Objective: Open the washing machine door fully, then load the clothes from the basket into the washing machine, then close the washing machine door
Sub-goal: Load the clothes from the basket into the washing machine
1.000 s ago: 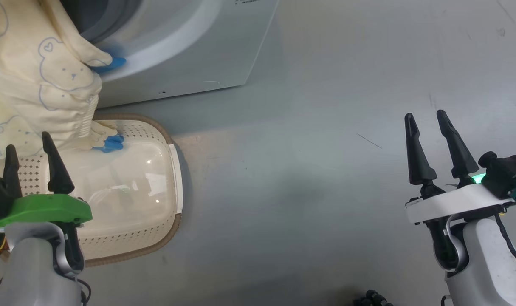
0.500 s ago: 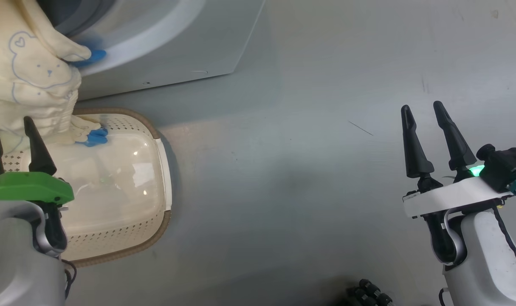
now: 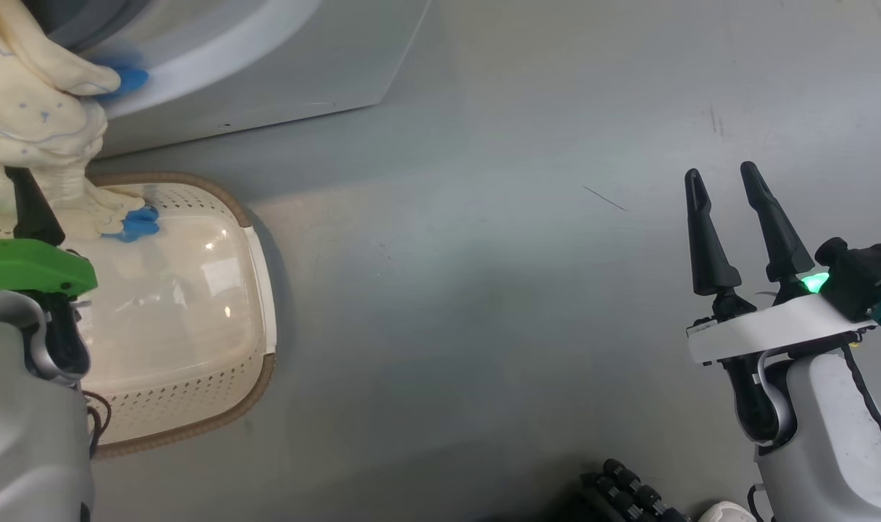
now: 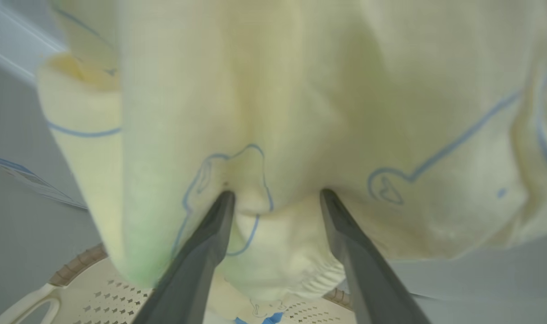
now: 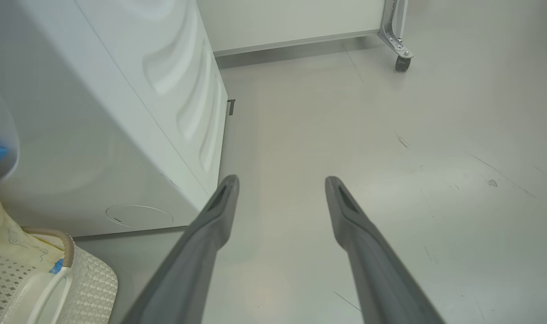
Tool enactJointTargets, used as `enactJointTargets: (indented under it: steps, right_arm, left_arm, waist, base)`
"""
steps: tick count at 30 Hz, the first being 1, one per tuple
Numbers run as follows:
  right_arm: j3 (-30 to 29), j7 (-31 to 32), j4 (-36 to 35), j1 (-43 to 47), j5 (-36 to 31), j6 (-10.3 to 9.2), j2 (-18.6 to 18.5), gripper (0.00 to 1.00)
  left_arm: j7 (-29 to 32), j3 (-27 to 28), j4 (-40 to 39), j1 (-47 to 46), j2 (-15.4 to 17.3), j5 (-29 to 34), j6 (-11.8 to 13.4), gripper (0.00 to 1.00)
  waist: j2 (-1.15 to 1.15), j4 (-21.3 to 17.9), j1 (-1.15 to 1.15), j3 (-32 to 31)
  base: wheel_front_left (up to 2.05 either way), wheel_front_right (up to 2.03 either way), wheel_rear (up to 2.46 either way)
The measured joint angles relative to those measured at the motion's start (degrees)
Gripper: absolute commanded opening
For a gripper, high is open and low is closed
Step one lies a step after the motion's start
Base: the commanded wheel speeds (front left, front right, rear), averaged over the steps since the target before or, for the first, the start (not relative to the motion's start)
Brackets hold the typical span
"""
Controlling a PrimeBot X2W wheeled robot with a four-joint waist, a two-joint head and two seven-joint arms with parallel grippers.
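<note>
Cream-yellow clothes (image 3: pixel 34 116) with blue line prints hang from the washing machine (image 3: pixel 266 80) opening down into the cream basket (image 3: pixel 255 290) on the floor at the left. In the left wrist view the clothes (image 4: pixel 300 112) hang right before my left gripper (image 4: pixel 278 193). It is open, both tips touch the cloth and a fold bulges between them. One of its fingers (image 3: pixel 30 210) rises at the head view's left edge. My right gripper (image 3: pixel 721 172) is open and empty over bare floor, far right of the basket. The washing machine door is out of view.
The right wrist view shows the machine's white side panel (image 5: pixel 174 99), the basket's corner (image 5: pixel 88 283) with a white handle, and grey floor (image 5: pixel 390 180) ahead. A caster wheel (image 5: pixel 402 63) on a metal frame stands far back beside a white wall panel.
The head camera has swung, so machine, basket and clothes slid left and up in the picture. The left gripper has come closer to the hanging clothes. Both grippers stayed open.
</note>
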Motion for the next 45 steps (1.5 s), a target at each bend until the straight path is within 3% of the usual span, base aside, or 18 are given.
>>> enactJointTargets:
  steps: [15, 16, 17, 18, 21, 30, 45]
  right_arm:
    - [0.43, 0.00, -0.62, -1.20, 0.09, 0.00, -0.10, 1.00]
    - [0.38, 0.00, -0.64, -1.30, 0.09, 0.00, -0.11, 1.00]
    - [0.34, 0.00, -0.66, -1.43, 0.09, 0.00, -0.11, 1.00]
    - [0.34, 0.00, -0.65, -1.62, 0.09, 0.00, -0.12, 1.00]
    - [0.27, 0.00, -0.65, -1.83, 0.09, 0.00, -0.13, 1.00]
    - [-1.22, 0.00, -0.62, -1.89, 0.08, 0.00, -0.31, 1.00]
    - [-1.26, 0.00, 0.03, -1.97, 0.03, 0.00, -0.52, 1.00]
  left_arm:
    - [-3.33, 1.31, 2.46, -5.64, 0.54, 0.01, 0.00, 1.00]
    - [-3.66, 1.24, 2.44, -5.67, 0.54, 0.31, 0.00, 0.92]
    - [-3.88, 1.22, 2.46, -5.81, 0.54, 0.33, 0.00, 0.67]
    - [-4.05, 1.26, 2.48, -5.91, 0.54, 0.33, 0.00, 0.48]
    - [-4.03, 1.22, 2.93, -6.78, 0.47, 0.34, 0.00, 0.00]
    - [-3.70, 2.09, 2.13, -7.22, -1.98, 0.31, -0.71, 0.00]
    - [-3.46, 4.90, -9.48, 0.46, -6.24, 0.31, -2.68, 0.00]
  waist:
    - [0.00, -0.72, 0.00, 2.90]
    - [0.00, -0.74, 0.00, 3.11]
    - [0.00, -0.76, 0.00, 3.31]
    - [0.00, -0.77, 0.00, 3.48]
    - [0.00, -0.73, 0.00, 3.71]
    - [0.00, 0.58, 0.00, 3.28]
    - [0.00, 4.36, 0.00, 0.07]
  base:
    - [0.00, 0.00, 0.00]
    - [0.00, 0.00, 0.00]
    - [0.00, 0.00, 0.00]
    - [0.00, 0.00, 0.00]
    - [0.00, 0.00, 0.00]
    - [0.00, 0.00, 0.00]
    - [0.00, 0.00, 0.00]
